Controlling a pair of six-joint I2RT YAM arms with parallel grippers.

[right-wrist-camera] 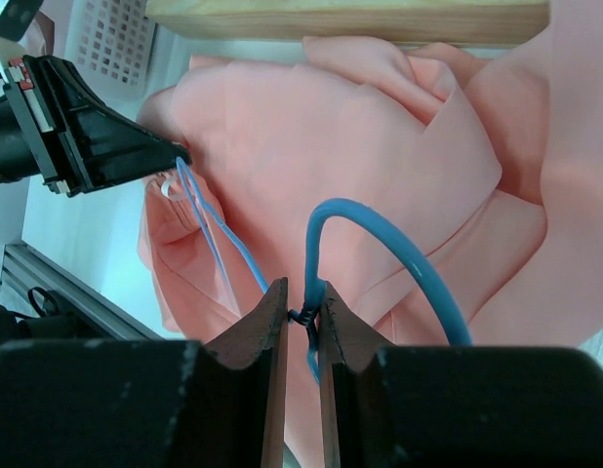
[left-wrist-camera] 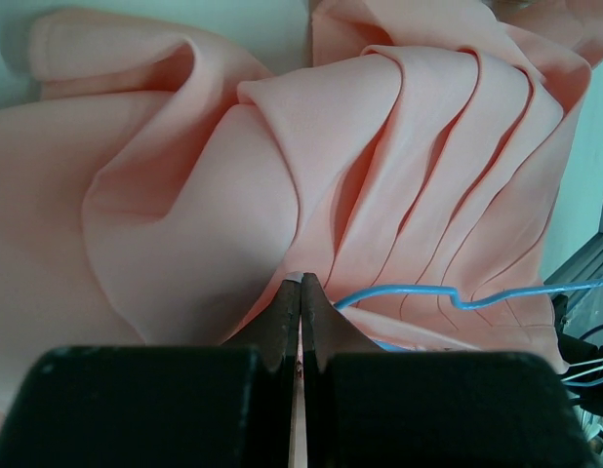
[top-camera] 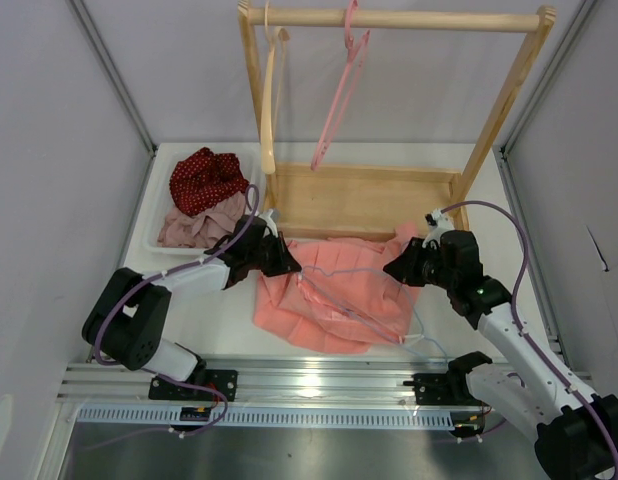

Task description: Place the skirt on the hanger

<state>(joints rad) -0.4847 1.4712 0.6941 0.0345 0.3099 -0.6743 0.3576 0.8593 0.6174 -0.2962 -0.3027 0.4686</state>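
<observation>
The salmon-pink pleated skirt (top-camera: 334,290) lies spread on the table between both arms; it also fills the left wrist view (left-wrist-camera: 233,195) and the right wrist view (right-wrist-camera: 331,127). The pale blue hanger (top-camera: 339,272) lies across the skirt. My left gripper (top-camera: 289,262) is at the skirt's left top edge, shut on the skirt's thin white loop, with the hanger's wire (left-wrist-camera: 419,292) just to its right. My right gripper (top-camera: 401,270) is at the skirt's right side, shut on the hanger's twisted neck (right-wrist-camera: 309,317) below the hook (right-wrist-camera: 399,244).
A wooden rack (top-camera: 389,20) stands behind, with a wooden hanger (top-camera: 269,90) and a pink hanger (top-camera: 339,100) on its rail and a wooden base tray (top-camera: 359,200). A white bin (top-camera: 154,215) at back left holds a red dotted cloth (top-camera: 204,178) and a mauve cloth (top-camera: 194,225).
</observation>
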